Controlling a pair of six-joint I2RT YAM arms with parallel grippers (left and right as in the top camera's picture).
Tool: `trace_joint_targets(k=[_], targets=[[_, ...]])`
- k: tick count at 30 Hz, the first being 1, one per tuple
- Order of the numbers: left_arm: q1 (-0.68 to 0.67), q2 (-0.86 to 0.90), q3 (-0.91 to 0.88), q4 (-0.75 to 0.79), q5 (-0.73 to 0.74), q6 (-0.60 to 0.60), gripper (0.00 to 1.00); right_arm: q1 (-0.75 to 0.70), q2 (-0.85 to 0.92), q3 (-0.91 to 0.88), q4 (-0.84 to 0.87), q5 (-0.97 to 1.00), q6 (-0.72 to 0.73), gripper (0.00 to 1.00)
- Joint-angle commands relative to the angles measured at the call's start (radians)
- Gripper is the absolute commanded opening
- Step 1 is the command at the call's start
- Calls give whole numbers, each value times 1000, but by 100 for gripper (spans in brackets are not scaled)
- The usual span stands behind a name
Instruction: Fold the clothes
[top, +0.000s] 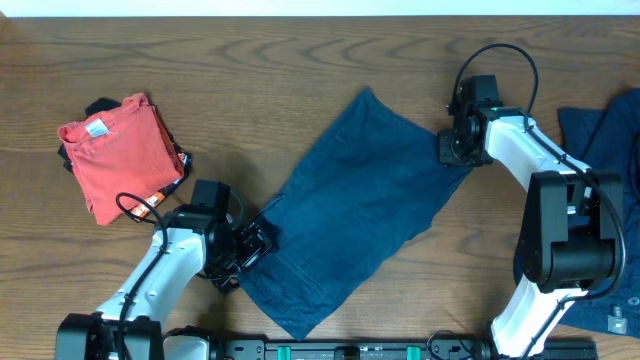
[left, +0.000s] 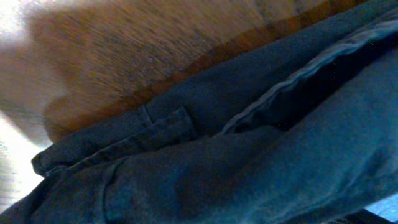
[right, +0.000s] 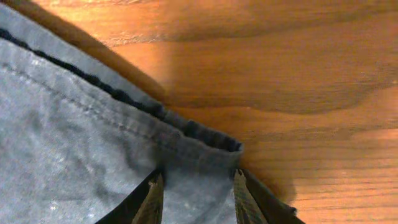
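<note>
A dark navy shorts-like garment (top: 350, 210) lies spread diagonally across the middle of the table. My left gripper (top: 252, 245) is at its lower left edge. In the left wrist view the waistband cloth (left: 205, 155) with a belt loop fills the frame and hides the fingers, and it looks held. My right gripper (top: 452, 148) is at the garment's right corner. In the right wrist view its fingers (right: 196, 199) are still apart around the hemmed corner (right: 199, 149). A second navy garment (top: 600, 125) lies at the right edge, partly behind the right arm.
A small red folded shirt (top: 120, 150) with a white neck label lies at the far left on something dark. Bare wood table (top: 250, 80) shows behind and to the left of the navy garment. The arm bases stand at the front edge.
</note>
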Motion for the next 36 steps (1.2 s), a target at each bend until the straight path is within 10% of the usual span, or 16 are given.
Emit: trace_joint_targets(k=[1, 7, 11, 23, 36], targets=[[-4, 6, -6, 38, -20, 16, 89, -19, 4, 23, 0, 21, 8, 36], [-4, 6, -6, 42, -21, 16, 89, -17, 11, 19, 12, -7, 0, 36], [-4, 6, -6, 42, -20, 16, 89, -18, 10, 20, 3, -31, 6, 1], [-4, 6, -6, 56, -20, 16, 89, -101, -163, 60, -426, 121, 110, 1], [-5, 6, -6, 10, 34, 16, 99, -123, -176, -15, -422, 181, 158, 8]])
